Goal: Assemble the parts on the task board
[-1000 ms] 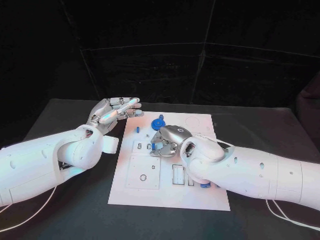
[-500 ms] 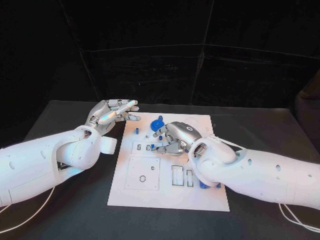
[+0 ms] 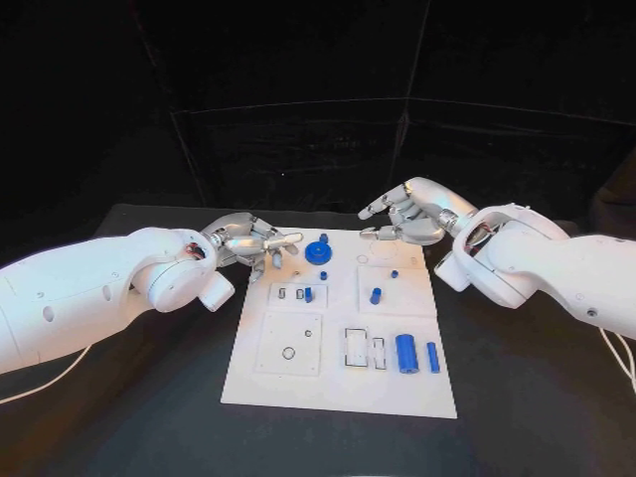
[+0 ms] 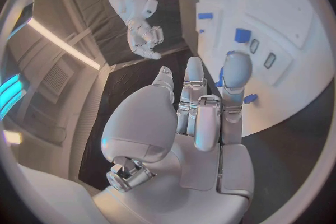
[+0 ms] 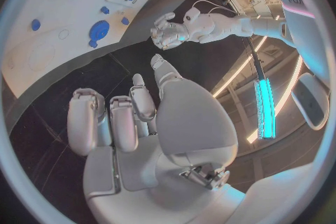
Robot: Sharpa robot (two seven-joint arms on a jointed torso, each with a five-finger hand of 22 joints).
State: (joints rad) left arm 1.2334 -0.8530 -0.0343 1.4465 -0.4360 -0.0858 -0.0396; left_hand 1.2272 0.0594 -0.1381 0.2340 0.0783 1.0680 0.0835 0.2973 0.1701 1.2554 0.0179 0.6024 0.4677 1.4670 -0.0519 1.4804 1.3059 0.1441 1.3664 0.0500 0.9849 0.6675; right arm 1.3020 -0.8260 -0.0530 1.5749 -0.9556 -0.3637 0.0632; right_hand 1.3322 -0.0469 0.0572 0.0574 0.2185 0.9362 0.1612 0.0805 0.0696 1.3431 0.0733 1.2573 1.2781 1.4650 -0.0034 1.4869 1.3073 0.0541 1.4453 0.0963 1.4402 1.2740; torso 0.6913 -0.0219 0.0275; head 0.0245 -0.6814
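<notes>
**Both hands empty at the board's far end**

Task board (image 3: pixel 340 373) at table centre. Blue parts: round piece (image 3: pixel 318 252) at 12 o'clock, cylinders (image 3: pixel 407 354) at 5. Left hand (image 3: pixel 249 244) loosely curled at 10, right hand (image 3: pixel 401 221) spread at 1; neither holds anything.

Risk: left fingers could knock the round piece, which lies near them.

Left wrist view shows fingertips (image 4: pixel 237 69) over the board edge.

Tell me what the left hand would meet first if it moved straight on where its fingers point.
Probably the round blue part near the board's far edge, just beyond the left hand; height is unclear.
</notes>
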